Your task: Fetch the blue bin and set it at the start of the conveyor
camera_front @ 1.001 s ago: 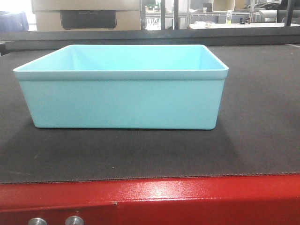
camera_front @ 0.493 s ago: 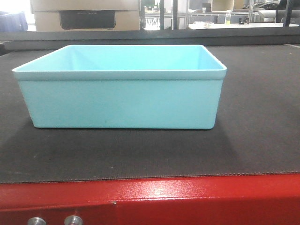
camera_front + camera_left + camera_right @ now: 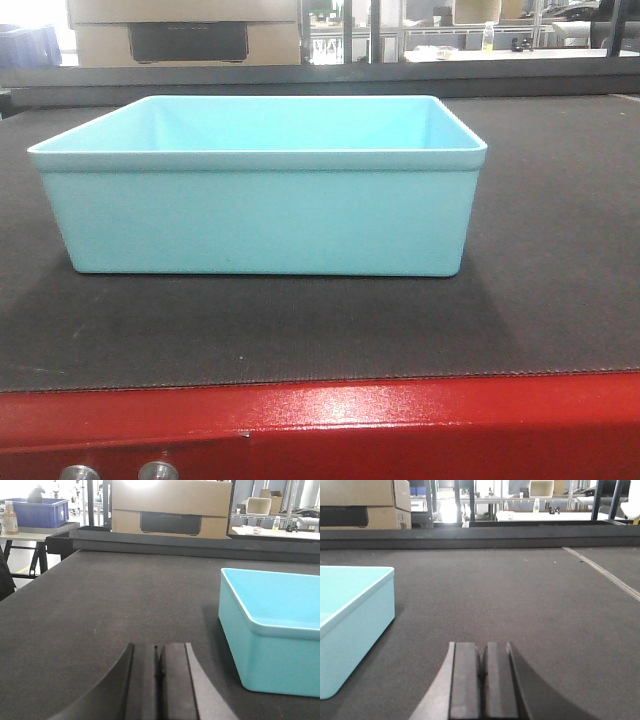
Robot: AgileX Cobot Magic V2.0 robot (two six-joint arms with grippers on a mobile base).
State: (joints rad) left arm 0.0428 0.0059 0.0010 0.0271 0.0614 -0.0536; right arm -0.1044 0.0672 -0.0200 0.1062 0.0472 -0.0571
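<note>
The blue bin (image 3: pixel 260 185), a pale turquoise plastic tub, stands upright and empty on the conveyor start, a dark grey woven belt (image 3: pixel 300 335) with a glossy red frame (image 3: pixel 330 425) along its near edge. My left gripper (image 3: pixel 159 647) is shut and empty, low over the belt, to the left of the bin (image 3: pixel 275 630) and apart from it. My right gripper (image 3: pixel 483 646) is shut and empty, low over the belt, to the right of the bin (image 3: pixel 350 625) and apart from it. Neither gripper shows in the front view.
A raised dark rail (image 3: pixel 320 75) runs along the belt's far edge. Cardboard boxes (image 3: pixel 170 505) stand behind it. A dark blue crate (image 3: pixel 37 512) sits on a table at the far left. A pale seam line (image 3: pixel 605 572) crosses the belt at the right.
The bin stays in place on the belt; the front view only wobbles slightly. No gripper shows in the earlier frames.
</note>
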